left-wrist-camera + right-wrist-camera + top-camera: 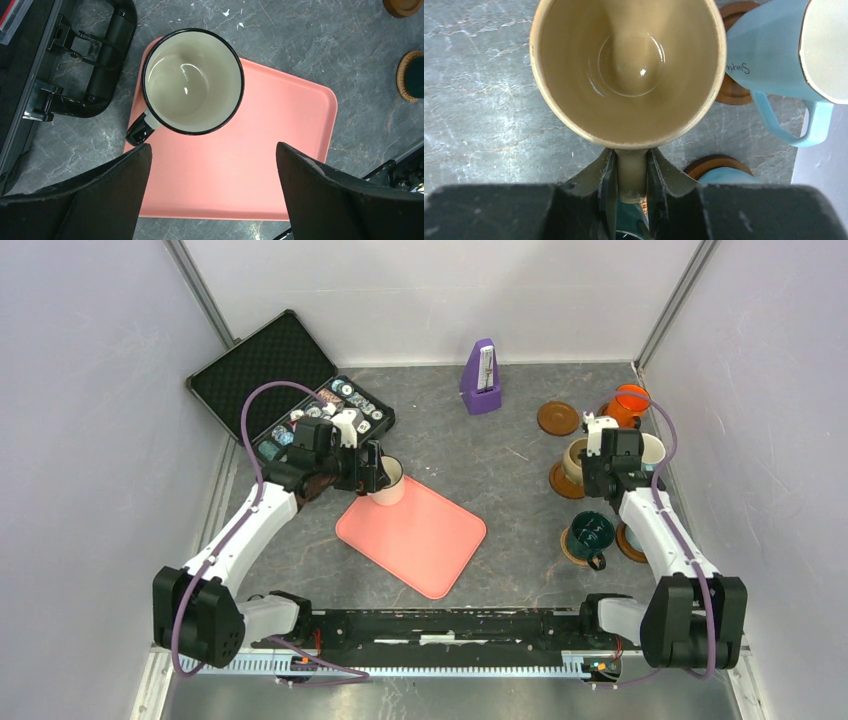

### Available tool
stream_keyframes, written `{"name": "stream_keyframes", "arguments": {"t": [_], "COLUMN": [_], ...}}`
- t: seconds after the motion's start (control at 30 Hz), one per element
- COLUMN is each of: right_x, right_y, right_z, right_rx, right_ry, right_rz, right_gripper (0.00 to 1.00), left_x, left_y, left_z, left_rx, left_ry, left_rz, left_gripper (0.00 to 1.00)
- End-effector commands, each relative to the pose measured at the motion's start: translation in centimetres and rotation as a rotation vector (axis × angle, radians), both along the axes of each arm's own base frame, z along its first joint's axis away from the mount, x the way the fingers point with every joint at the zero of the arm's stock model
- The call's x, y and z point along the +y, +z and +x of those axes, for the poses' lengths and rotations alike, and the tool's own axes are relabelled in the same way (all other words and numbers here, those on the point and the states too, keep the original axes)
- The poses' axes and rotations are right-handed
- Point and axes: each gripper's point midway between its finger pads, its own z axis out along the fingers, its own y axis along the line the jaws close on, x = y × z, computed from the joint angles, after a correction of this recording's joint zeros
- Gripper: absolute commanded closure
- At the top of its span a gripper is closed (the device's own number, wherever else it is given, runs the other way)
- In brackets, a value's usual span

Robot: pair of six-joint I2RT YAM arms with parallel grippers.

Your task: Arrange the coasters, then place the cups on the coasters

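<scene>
While the tan-beige mug (629, 70) is sitting mouth-up at the right side of the counter (520, 490), my right fingers (605, 185) are clamping its handle from both sides. I cannot tell whether its base is touching down. A dark brown coaster (556, 481) is showing under its near-left edge in the top view.

Just beside it, toward the right wall, the light blue mug (769, 55) is standing on a second coaster (729, 92), with its handle pointing back toward my wrist. The orange mug (630, 400) is sitting farther back, and a bare coaster (558, 418) is lying to its left. Nearer the arm bases, the dark teal mug (590, 531) is resting on a coaster of its own. One more coaster (632, 542) is lying just to its right, partly under my right arm.

Across the counter, the white mug with dark rim (192, 80) is standing upright on a corner of the pink tray (280, 150). My left fingers (110, 195) are hovering on its near side, spread wide apart and gripping nothing. An open black case (265, 365) of poker chips is lying behind that mug, and a purple metronome (482, 375) is standing at the back of the counter.
</scene>
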Motion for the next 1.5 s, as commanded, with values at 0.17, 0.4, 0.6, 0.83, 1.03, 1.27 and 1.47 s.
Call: {"name": "stream_keyframes", "arguments": {"t": [0.17,0.4,0.6,0.83,1.03,1.27,1.47], "right_x": [-1.0,-0.6,-0.5,-0.4,-0.1,0.1,0.2], "right_y": [1.3,0.2,-1.0,-1.7,-2.0,-2.2,-2.4], "right_z": [3.6,3.8,3.7,3.3,3.2,3.0,2.6], "right_rx": [-0.154,-0.150,-0.133,-0.112,-0.086,-0.059,-0.040], "right_ry": [-0.059,-0.044,-0.040,-0.041,-0.029,-0.031,-0.022], "right_rz": [0.026,0.039,0.049,0.054,0.068,0.079,0.078], "right_gripper": [1.00,1.00,1.00,1.00,0.84,0.72,0.69], "left_x": [-0.6,-0.5,-0.3,-0.2,-0.3,-0.3,-0.3], "left_y": [1.8,1.6,1.7,1.5,1.5,1.6,1.6], "left_z": [1.4,1.5,1.4,1.3,1.4,1.4,1.4], "left_rx": [-0.043,-0.046,-0.047,-0.042,-0.039,-0.041,-0.044], "left_ry": [0.025,0.030,0.030,0.031,0.033,0.029,0.029], "left_rz": [-0.056,-0.047,-0.035,-0.029,-0.033,-0.032,-0.033], "left_gripper": [0.00,0.00,0.00,0.00,0.00,0.00,0.00]}}
